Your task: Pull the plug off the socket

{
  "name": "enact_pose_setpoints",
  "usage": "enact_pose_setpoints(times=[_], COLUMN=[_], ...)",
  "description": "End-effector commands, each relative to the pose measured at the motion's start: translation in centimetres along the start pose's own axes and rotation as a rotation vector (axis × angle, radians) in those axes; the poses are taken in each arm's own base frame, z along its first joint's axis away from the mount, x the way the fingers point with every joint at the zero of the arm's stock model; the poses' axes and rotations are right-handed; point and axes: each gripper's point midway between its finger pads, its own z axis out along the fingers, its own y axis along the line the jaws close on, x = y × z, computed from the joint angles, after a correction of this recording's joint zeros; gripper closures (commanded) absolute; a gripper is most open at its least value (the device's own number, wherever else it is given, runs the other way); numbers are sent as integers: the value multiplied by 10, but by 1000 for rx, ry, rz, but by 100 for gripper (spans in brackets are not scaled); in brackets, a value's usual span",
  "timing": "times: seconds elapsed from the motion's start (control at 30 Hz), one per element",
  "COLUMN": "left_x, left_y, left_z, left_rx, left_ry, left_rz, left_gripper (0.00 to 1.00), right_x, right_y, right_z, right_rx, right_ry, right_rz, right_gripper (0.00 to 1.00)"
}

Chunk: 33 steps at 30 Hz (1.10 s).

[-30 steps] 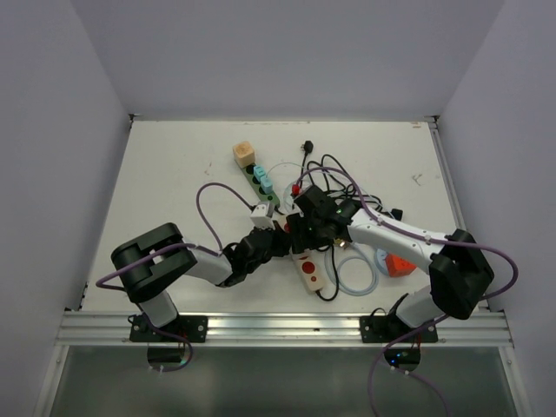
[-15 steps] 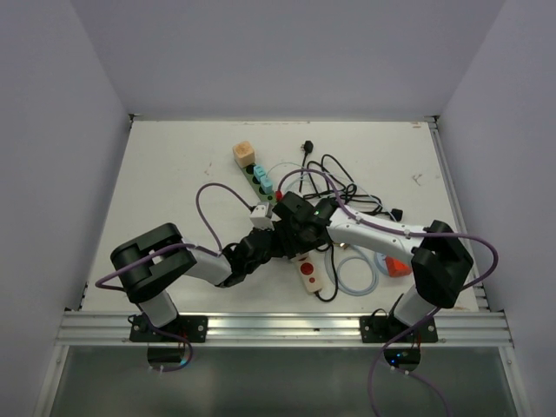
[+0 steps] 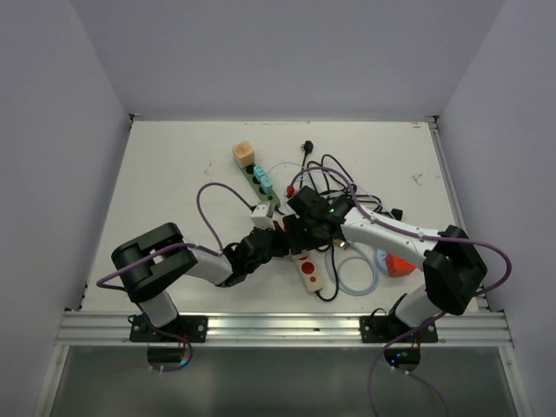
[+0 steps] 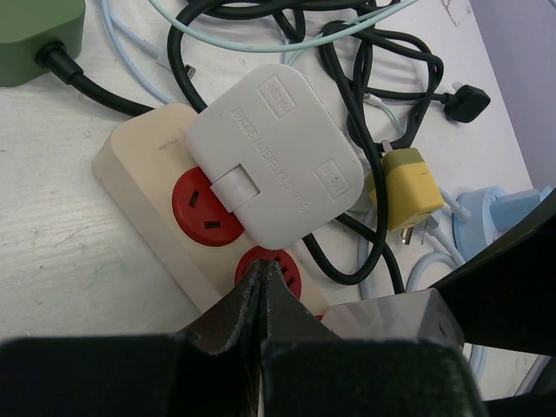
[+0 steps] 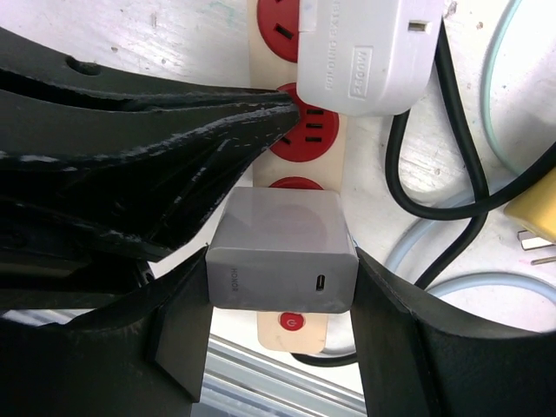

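**Two grippers meet over a cream power strip**

From above, we see the left gripper (image 3: 280, 240) and the right gripper (image 3: 301, 236) meeting at the far end of the cream power strip (image 3: 310, 274) near mid-table. A tangle of black cables (image 3: 334, 174) lies just beyond them.

In the left wrist view, the left gripper's fingers (image 4: 248, 304) are pressed together with no gap. Their tips rest at a red socket (image 4: 282, 265) of the strip, just beside a white adapter (image 4: 274, 152). A yellow plug (image 4: 408, 187) lies loose among the cables to the right.

In the right wrist view, the right gripper's fingers (image 5: 187, 321) stand partly spread and clamp the grey charger plug (image 5: 282, 252) from both sides. The plug sits over the strip, between a red socket and the strip's red switch (image 5: 294, 321). We cannot tell whether its pins are seated.
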Motion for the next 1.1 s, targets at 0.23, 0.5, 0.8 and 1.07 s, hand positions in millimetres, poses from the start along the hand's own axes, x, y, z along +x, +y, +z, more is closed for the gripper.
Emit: enact_pose_setpoints(times=[0.23,0.5,0.8,1.07], left_x=[82,82,82,82], left_y=[104,104,104,104], left_z=[-35,-35,-36,-35], left_rx=[-305,-305,-304,-306], left_ry=[314,314,315,316], left_rz=[212,212,214,215], left_gripper=[100,100,100,100], right_x=[-53,-48,-51,-54], right_y=[89,59,32,35], right_z=[-31,-42,-47,-50], right_rx=[-61,-35,-122,-136], right_ry=[-168,-183,-199,-198], right_rz=[-94,-56,67,59], right_gripper=[100,100,100,100])
